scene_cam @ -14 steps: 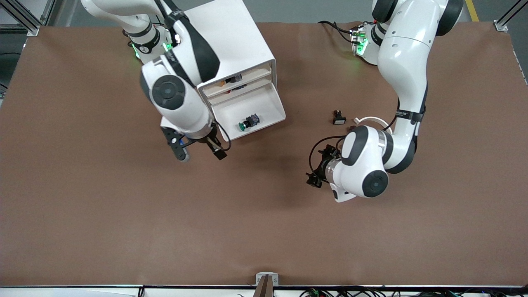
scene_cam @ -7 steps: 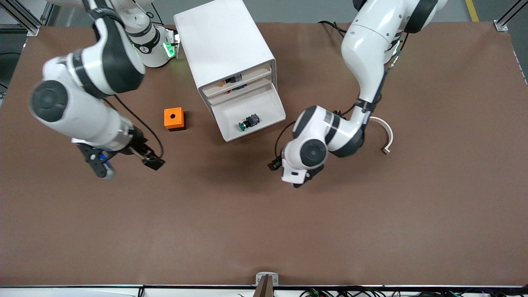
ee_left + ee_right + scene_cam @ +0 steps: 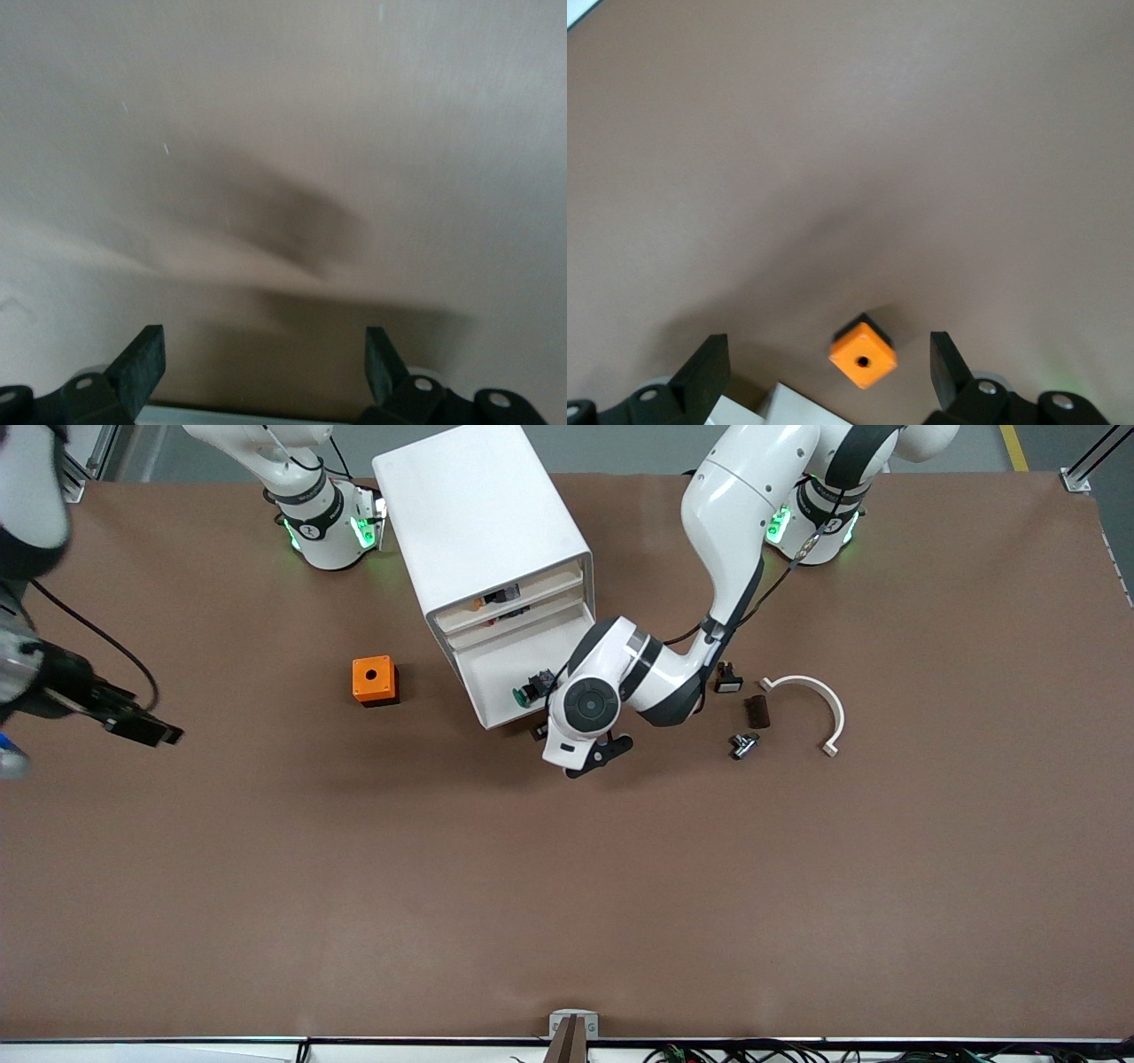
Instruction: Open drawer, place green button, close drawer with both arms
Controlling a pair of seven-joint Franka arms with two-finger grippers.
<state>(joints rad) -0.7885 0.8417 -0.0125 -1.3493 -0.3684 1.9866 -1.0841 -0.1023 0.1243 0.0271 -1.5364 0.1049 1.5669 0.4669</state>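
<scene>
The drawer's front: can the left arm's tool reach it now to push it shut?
Probably yes. The left tool, open, is at the low front of the open drawer, with nothing between; the button lies inside. The right tool is away and still moving, open.

The button (image 3: 530, 687) lies in the open drawer (image 3: 496, 669) of the white cabinet (image 3: 478, 514); the left end effector (image 3: 542, 731) is low at its front edge, the orange box (image 3: 374, 680) nearby on the table (image 3: 567, 886)

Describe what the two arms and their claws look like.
Both arms are glossy white with rounded joints, black bands and round dark grey caps on the joints. Green lights glow at each base. Thin black cables run along them. The left claw and the right claw each have two black, blocky fingers.
</scene>
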